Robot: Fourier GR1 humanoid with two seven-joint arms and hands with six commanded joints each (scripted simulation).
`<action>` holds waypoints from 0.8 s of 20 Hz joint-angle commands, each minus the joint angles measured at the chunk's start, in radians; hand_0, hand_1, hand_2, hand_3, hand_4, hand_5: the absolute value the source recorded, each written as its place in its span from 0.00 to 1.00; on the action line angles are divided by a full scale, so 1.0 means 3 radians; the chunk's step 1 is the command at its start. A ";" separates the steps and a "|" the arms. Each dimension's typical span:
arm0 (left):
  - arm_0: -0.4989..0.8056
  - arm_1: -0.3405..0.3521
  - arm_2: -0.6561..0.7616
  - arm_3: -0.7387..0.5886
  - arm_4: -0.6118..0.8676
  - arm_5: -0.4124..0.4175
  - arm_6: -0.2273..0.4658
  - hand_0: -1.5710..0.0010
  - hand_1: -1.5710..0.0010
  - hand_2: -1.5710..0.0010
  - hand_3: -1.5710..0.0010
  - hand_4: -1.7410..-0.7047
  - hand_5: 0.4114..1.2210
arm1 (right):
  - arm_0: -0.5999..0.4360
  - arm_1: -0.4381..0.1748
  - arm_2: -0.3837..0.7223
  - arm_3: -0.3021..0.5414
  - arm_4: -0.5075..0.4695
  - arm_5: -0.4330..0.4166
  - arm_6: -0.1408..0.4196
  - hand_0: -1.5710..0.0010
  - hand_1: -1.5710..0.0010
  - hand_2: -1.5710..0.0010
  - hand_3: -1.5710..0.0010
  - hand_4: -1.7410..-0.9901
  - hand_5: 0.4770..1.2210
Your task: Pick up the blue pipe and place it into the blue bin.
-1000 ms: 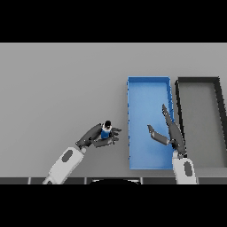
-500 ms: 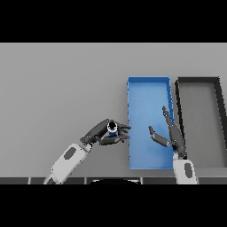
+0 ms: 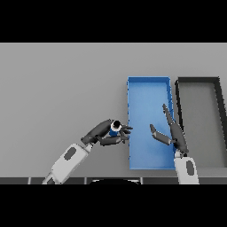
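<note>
I see a plain grey table [image 3: 57, 84] carrying two open bins side by side on my right: a blue bin [image 3: 148, 82], and just beside it, further right, a dark grey bin [image 3: 197, 81]

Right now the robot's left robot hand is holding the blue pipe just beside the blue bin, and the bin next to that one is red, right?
Not quite: the head view shows the neighbouring bin is black, not red. The rest holds: the left robot hand grips the blue pipe just beside the blue bin.
</note>
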 commanded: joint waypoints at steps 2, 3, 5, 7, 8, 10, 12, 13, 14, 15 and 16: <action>-0.0013 -0.0004 0.0011 0.0010 -0.0001 -0.0005 -0.0012 0.00 0.00 0.00 0.08 0.01 1.00 | -0.0020 0.0033 0.0012 0.0004 -0.0014 0.0001 0.0012 1.00 1.00 1.00 1.00 0.68 0.28; -0.0037 -0.0018 0.0010 -0.0005 -0.0003 0.0004 -0.0008 0.00 0.00 0.00 0.08 0.01 1.00 | -0.0028 0.0008 -0.0004 -0.0038 -0.0049 0.0025 -0.0046 1.00 1.00 1.00 1.00 0.70 0.28; -0.0048 -0.0016 0.0017 0.0005 -0.0005 -0.0001 -0.0010 0.00 0.00 0.00 0.08 0.01 1.00 | -0.0058 -0.0015 -0.0043 -0.0133 -0.0431 0.0314 -0.0115 1.00 1.00 1.00 1.00 0.69 0.23; 0.0012 0.0018 -0.0002 -0.0023 -0.0002 -0.0034 -0.0065 0.00 0.00 0.00 0.08 0.01 1.00 | -0.0102 -0.0123 -0.0087 -0.0330 -0.0916 0.0638 0.0009 1.00 1.00 1.00 1.00 0.66 0.14; -0.0023 0.0011 0.0019 -0.0004 0.0006 -0.0031 -0.0036 0.00 0.00 0.00 0.08 0.01 1.00 | -0.0121 -0.0187 -0.0086 -0.0448 -0.1103 0.0746 0.0132 1.00 1.00 1.00 1.00 0.65 0.10; -0.0050 -0.0015 0.0010 0.0030 -0.0012 -0.0038 -0.0045 0.00 0.00 0.00 0.08 0.01 1.00 | -0.0272 -0.0324 -0.0066 -0.0586 -0.1461 0.0947 0.0428 1.00 1.00 1.00 1.00 0.60 0.07; -0.0019 0.0004 -0.0014 -0.0015 -0.0030 -0.0047 -0.0082 0.00 0.00 0.00 0.08 0.01 1.00 | -0.0463 -0.0480 0.0004 -0.0759 -0.1819 0.1136 0.0670 1.00 1.00 1.00 1.00 0.55 0.04; -0.0013 0.0009 -0.0014 0.0003 -0.0041 -0.0044 -0.0071 0.00 0.00 0.00 0.08 0.01 1.00 | -0.0554 -0.0528 0.0090 -0.0834 -0.1885 0.1225 0.0758 1.00 1.00 1.00 1.00 0.55 0.04; -0.0031 0.0002 -0.0015 0.0025 -0.0058 -0.0045 -0.0061 0.00 0.00 0.00 0.08 0.01 1.00 | -0.0621 -0.0566 0.0167 -0.0902 -0.1919 0.1307 0.0816 1.00 1.00 1.00 1.00 0.54 0.04; -0.0010 0.0016 -0.0029 -0.0009 -0.0077 -0.0036 -0.0048 0.00 0.00 0.00 0.08 0.01 1.00 | -0.0738 -0.0575 0.0236 -0.0936 -0.1982 0.1335 0.0910 1.00 1.00 1.00 1.00 0.54 0.04; -0.0020 0.0018 -0.0009 -0.0018 -0.0068 -0.0023 -0.0040 0.00 0.00 0.00 0.08 0.01 1.00 | -0.0828 -0.0615 0.0271 -0.0990 -0.2062 0.1358 0.0990 1.00 1.00 1.00 1.00 0.53 0.03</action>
